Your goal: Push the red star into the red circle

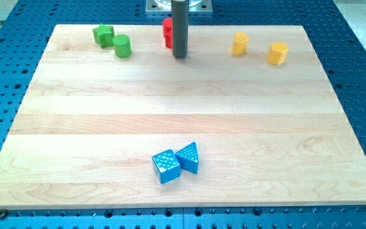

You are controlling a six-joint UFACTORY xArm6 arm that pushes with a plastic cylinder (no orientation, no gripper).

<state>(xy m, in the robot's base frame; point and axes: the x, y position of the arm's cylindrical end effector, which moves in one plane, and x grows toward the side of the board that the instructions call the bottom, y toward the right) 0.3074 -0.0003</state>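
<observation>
A red block (167,32) stands at the view's top, left of centre on the wooden board (183,114). The rod hides most of it, so I cannot tell whether it is the star, the circle or both, nor how many red blocks are there. My tip (180,56) rests on the board just right of and slightly below the red block, close to it or touching it.
A green star-like block (103,34) and a green cylinder (122,46) sit at the top left. Two yellow blocks (240,44) (277,53) sit at the top right. A blue cube (166,166) and a blue triangle (189,157) touch near the bottom centre.
</observation>
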